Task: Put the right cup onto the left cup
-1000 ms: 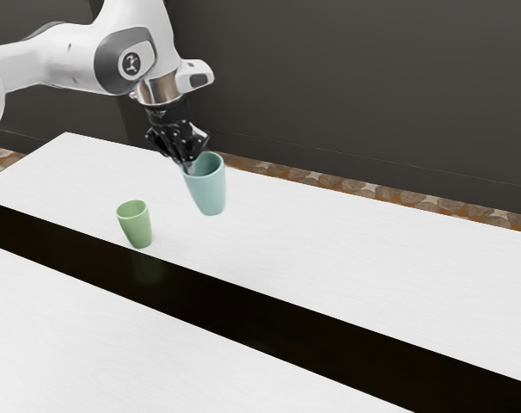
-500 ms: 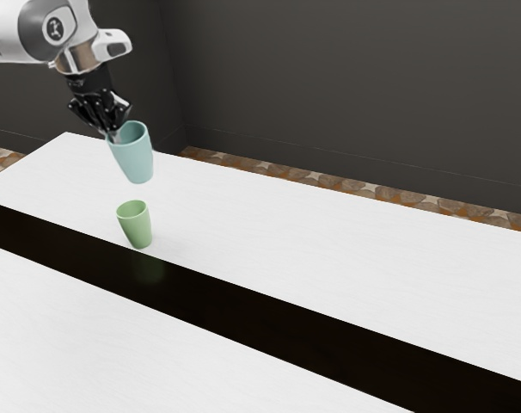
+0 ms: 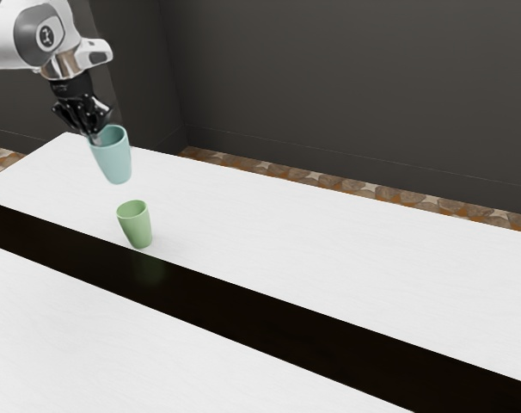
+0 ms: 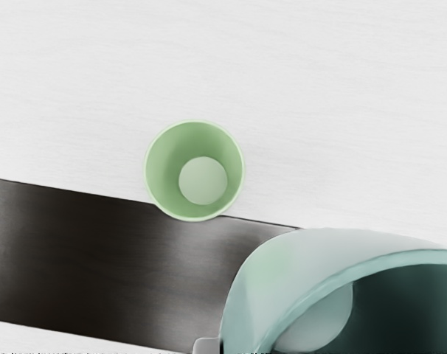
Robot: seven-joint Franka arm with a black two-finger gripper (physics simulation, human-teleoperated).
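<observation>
My gripper [image 3: 94, 136] is at the exterior view's upper left, shut on the near wall of the teal cup [image 3: 113, 158], which hangs upright and open-topped above the table. The green cup [image 3: 136, 225] stands upright on the table, lower than the teal cup and a little toward the exterior view's right. In the wrist view the teal cup [image 4: 282, 269] looms large beside the hand, and the green cup [image 4: 195, 169] is seen from above, its inside bare. A gap separates the two cups.
The white table [image 3: 312, 232] has a dark stripe [image 3: 243, 310] running along it, close beside the green cup. A dark wall [image 3: 346, 95] rises behind the table's far edge.
My arm has carried the teal cup toward the exterior view's left, fast at first and then only slightly, past the green cup's line. The green cup has not moved.
</observation>
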